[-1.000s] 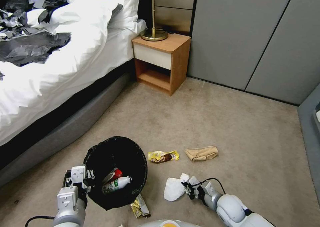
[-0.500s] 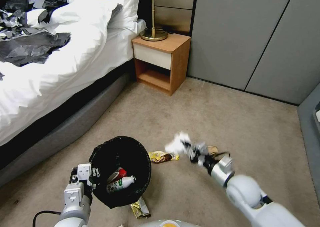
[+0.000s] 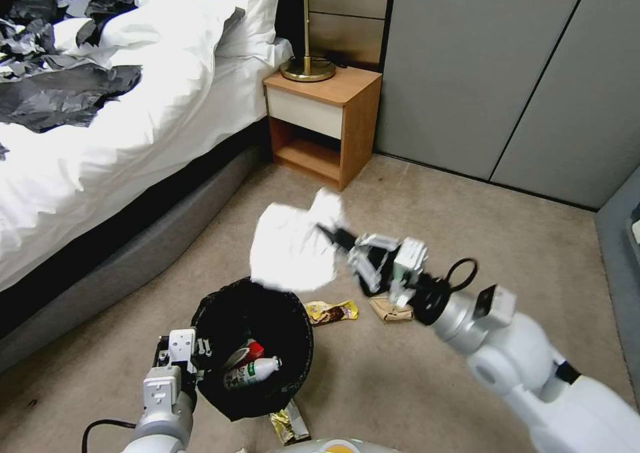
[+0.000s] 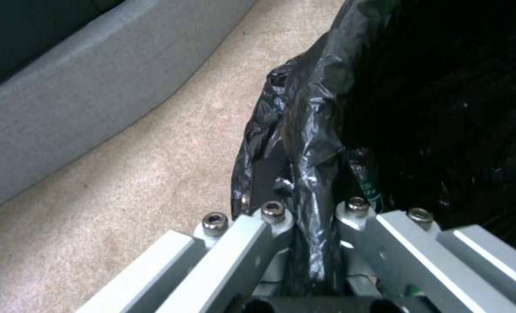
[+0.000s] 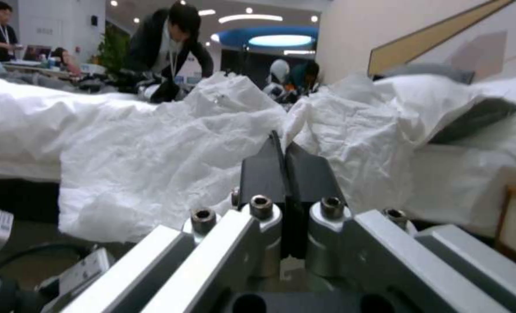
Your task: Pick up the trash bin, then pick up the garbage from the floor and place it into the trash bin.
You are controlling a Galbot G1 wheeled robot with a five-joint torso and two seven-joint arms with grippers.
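Bedroom floor, beige carpet (image 3: 413, 240), seen from robot's head. Left gripper (image 3: 181, 354), at approx 7 o'clock, has its fingers closed on the rim of a small round trash bin w/ crinkled black bag liner (image 3: 253, 346); the liner is pinched between them in the left wrist view (image 4: 313, 174). Bin sits low centre-left, near the grey bed base (image 3: 127, 266). Inside: a small white green-labelled bottle (image 3: 252, 374) and a red-white item (image 3: 248, 353), so some garbage is already binned.

Right gripper (image 3: 340, 238), mid-frame, has its fingers shut tight on a crumpled white tissue (image 3: 293, 250), held in the air just above the bin's 12 o'clock rim; not yet dropped in.

Left to collect from the floor: a yellow snack wrapper (image 3: 331, 312) at the bin's 3 o'clock, a crumpled brown paper bag (image 3: 390, 310) beyond it, partly behind the right arm, and a gold foil wrapper (image 3: 290, 424) at the bin's 5 o'clock. Judged approx halfway done.
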